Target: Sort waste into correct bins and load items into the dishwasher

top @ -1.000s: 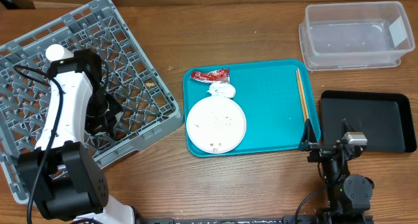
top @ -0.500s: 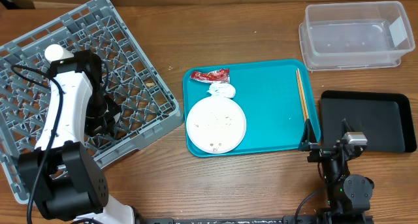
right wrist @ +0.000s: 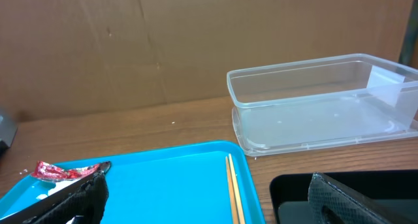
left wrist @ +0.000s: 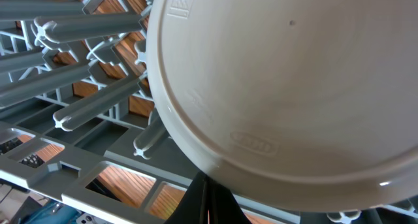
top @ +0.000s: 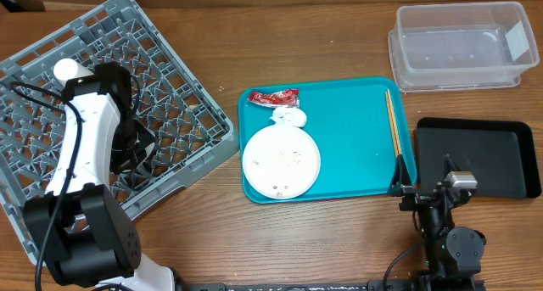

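- Overhead view: the dish rack [top: 170,70] is a big square of grey plastic with a lattice floor and low walls, sitting skewed at the far left of the wooden table [top: 297,36].
- Left wrist view is mostly one bowl [left wrist: 294,87]: pale greyish-white, smooth and round, underside to the camera, with an oval stamp moulded in. It's inside the rack, in among the grey pegs.
- The left gripper [left wrist: 208,201] has its fingers pressed together, and the tips sit right at the bowl's lower rim. Can't tell whether they pinch anything.
- The left arm [top: 85,138], in its white shell, reaches from the near edge out over the rack's middle, with the wrist bent down into it.
- The flat teal tray [top: 356,138] sits mid-table. The large white plate [top: 281,161] is at its near left, round and glossy, with rice-like crumbs [top: 295,158] scattered on it.
- The crumpled white tissue [top: 288,116] touches the plate's far edge, and the shiny red wrapper [top: 274,97] lies just beyond that.
- Thin wooden chopsticks [top: 393,121] lie along the tray's right side, pointing near to far.
- The clear tub [top: 458,49] is at the far right, and the shallow black tray [top: 479,155] is nearer, just right of the teal one.
- The right gripper [right wrist: 209,185] is spread wide with nothing in it. It's parked high at the near edge, pointing away, with one finger over the teal tray's near right corner and the other over the black tray. The chopsticks lie just ahead of it.
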Action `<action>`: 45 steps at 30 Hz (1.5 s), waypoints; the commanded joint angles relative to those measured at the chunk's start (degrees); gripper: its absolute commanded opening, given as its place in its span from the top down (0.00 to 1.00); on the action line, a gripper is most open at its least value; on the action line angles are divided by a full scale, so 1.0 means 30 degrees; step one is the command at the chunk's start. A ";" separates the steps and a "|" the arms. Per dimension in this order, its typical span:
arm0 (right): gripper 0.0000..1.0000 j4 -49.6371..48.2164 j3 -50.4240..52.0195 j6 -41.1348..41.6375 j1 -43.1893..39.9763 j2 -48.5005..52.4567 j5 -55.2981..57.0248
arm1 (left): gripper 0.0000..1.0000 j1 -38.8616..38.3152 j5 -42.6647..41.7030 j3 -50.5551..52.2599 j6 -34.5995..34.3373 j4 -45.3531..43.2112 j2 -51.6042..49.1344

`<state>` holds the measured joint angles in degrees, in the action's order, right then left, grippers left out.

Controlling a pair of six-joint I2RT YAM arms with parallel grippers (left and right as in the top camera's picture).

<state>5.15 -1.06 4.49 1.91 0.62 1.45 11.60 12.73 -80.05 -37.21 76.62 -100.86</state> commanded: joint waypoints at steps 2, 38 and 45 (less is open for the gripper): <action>0.00 -0.0131 0.0204 0.0073 -0.0051 -0.0153 -0.0029 | 0.96 -0.0007 -0.1027 -0.0066 0.0051 0.0372 0.0517; 0.00 -0.0131 0.0204 0.0073 -0.0051 -0.0153 -0.0029 | 0.96 0.0022 -0.5610 0.0554 0.1945 -0.3228 0.1086; 0.00 -0.0131 0.0204 0.0073 -0.0051 -0.0153 -0.0029 | 0.96 0.0022 -0.9071 0.0000 0.4277 -0.3191 0.1683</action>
<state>5.17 -1.04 4.49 1.91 0.62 1.45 11.99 -6.63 -79.64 -28.97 66.87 -96.18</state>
